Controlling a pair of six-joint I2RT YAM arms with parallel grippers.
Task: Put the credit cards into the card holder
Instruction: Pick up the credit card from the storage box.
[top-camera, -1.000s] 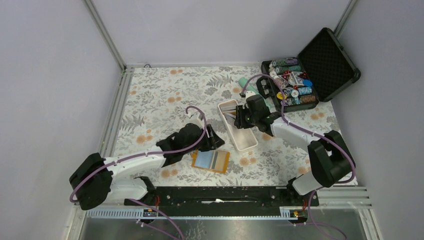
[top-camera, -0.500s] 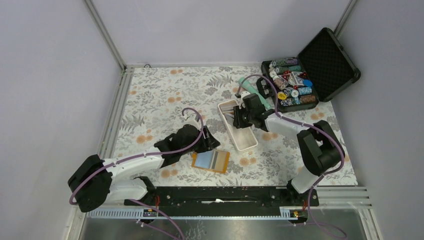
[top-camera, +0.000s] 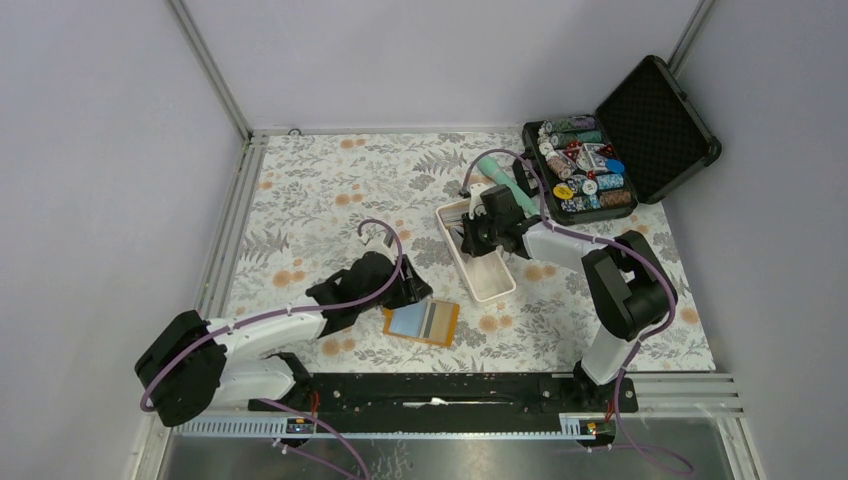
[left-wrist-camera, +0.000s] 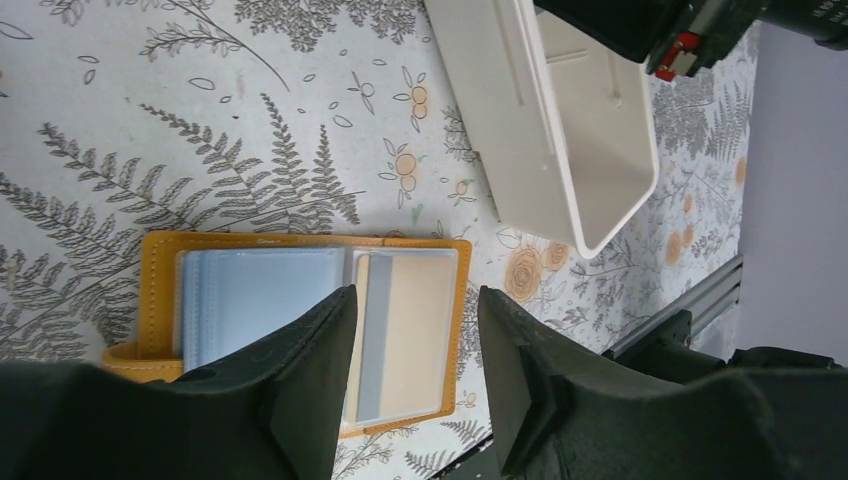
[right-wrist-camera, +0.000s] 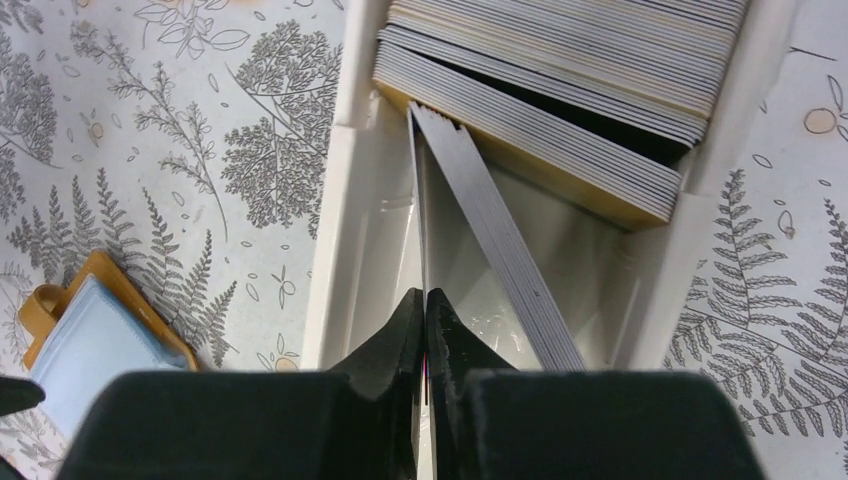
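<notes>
The orange card holder (top-camera: 422, 322) lies open on the floral table, blue pockets up; in the left wrist view (left-wrist-camera: 300, 320) a tan card with a grey stripe (left-wrist-camera: 405, 335) sits in its right pocket. My left gripper (left-wrist-camera: 415, 330) is open and empty just above it. The credit cards (right-wrist-camera: 560, 90) stand stacked in the long white tray (top-camera: 478, 252), some leaning (right-wrist-camera: 495, 225). My right gripper (right-wrist-camera: 425, 300) is inside the tray, shut on a thin card seen edge-on (right-wrist-camera: 418, 200).
An open black case (top-camera: 620, 140) with poker chips stands at the back right. A teal object (top-camera: 495, 170) lies behind the tray. Metal rails run along the left and near table edges.
My right gripper has shifted slightly left and back along the tray. My left gripper has come down and moved a little to the left above the holder.
</notes>
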